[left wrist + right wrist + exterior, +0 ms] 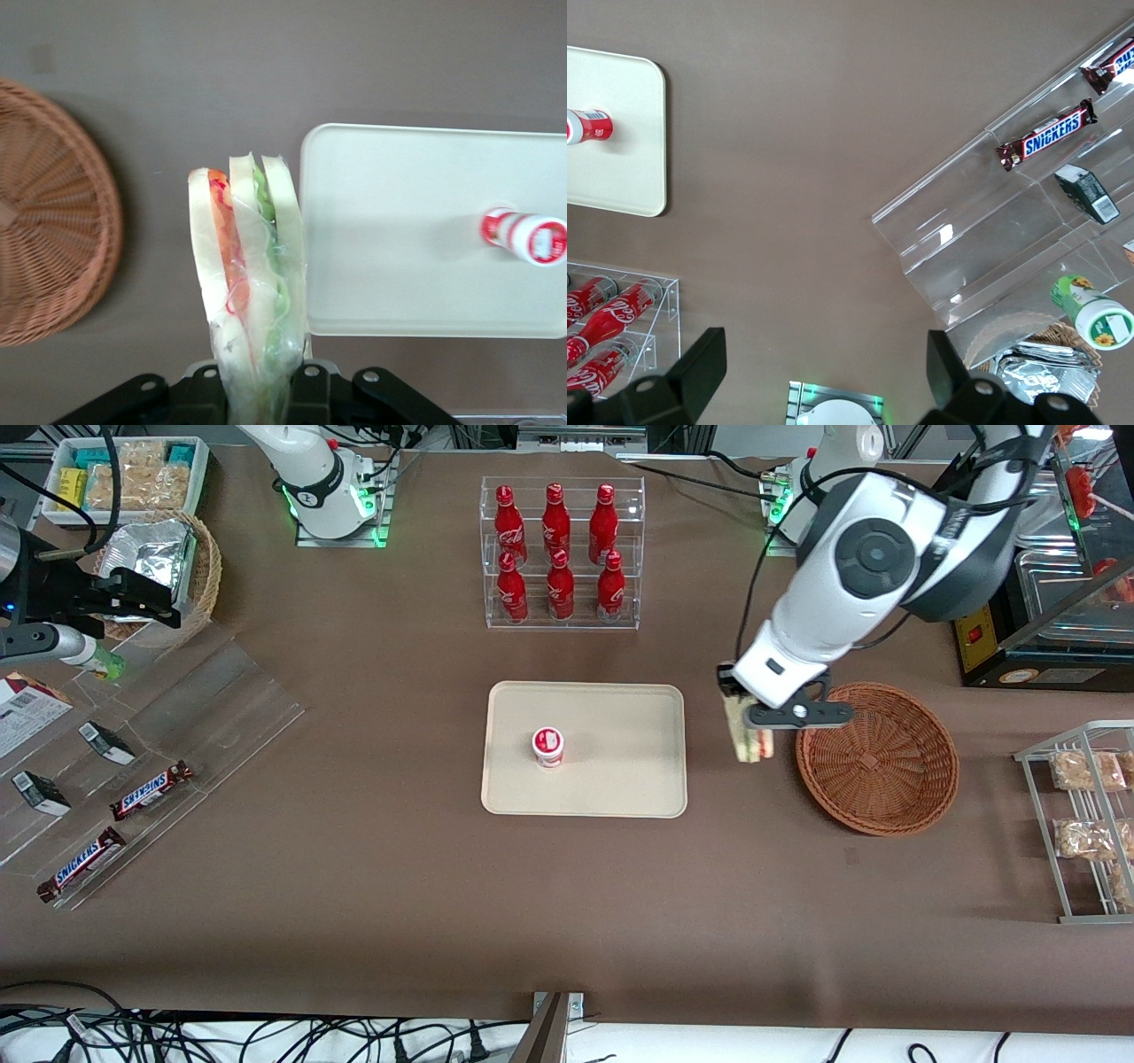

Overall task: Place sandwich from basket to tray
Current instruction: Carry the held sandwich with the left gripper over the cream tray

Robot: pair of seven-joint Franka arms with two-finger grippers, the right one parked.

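My left gripper (751,724) is shut on the sandwich (747,740) and holds it in the air between the basket (877,757) and the tray (585,748), above the brown table. In the left wrist view the sandwich (250,283) hangs on edge in clear wrap, with pale bread and red and green filling, clamped between the black fingers (306,390). The basket (49,217) is reddish-brown wicker and holds nothing. The cream tray (399,230) lies beside the sandwich's tip. It shows too in the right wrist view (620,133).
A small red-and-white cup (547,747) stands on the tray. A clear rack of red bottles (558,549) stands farther from the front camera than the tray. A wire rack of bagged snacks (1085,815) sits at the working arm's end. Clear shelves with Snickers bars (151,790) lie toward the parked arm's end.
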